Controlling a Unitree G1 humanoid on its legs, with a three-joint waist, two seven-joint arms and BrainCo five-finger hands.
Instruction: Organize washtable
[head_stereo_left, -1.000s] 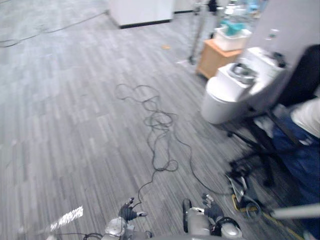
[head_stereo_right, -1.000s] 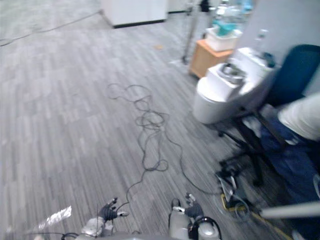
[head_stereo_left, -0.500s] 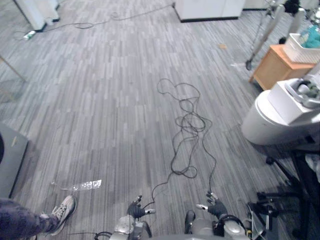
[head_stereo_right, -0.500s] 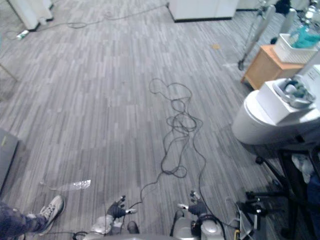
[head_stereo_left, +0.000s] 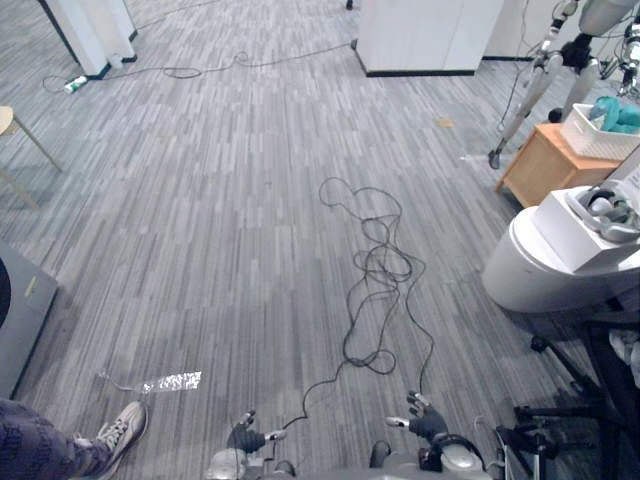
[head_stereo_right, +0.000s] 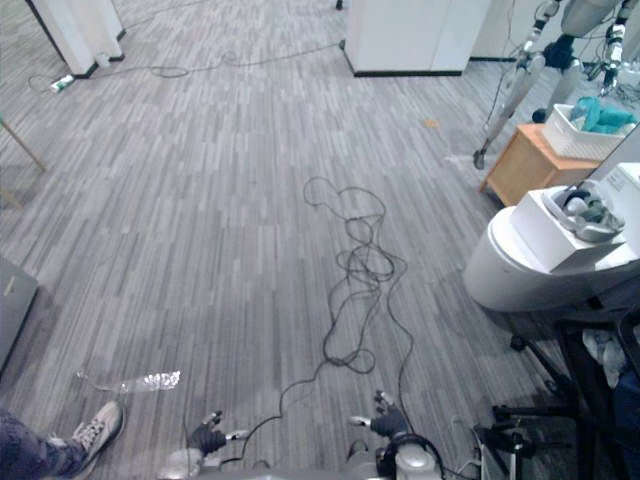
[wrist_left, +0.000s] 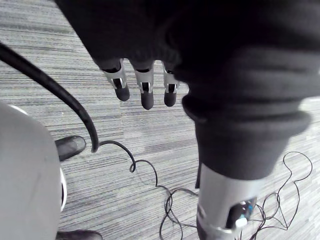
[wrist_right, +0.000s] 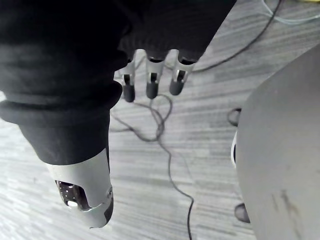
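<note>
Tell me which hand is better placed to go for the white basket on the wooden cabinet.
Right, probably. The white basket on the wooden cabinet stands off to the robot's right, nearer the right hand. The left hand is equally open and empty, but farther; neither reaches it yet.

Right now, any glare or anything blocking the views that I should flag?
Left eye view: even light; one bright glinting patch on the floor by a person's shoe, glare or shiny litter, cannot tell. Left wrist view: the dark cover of the left hand blocks much of the floor. Right wrist view: the right hand cover does the same.
</note>
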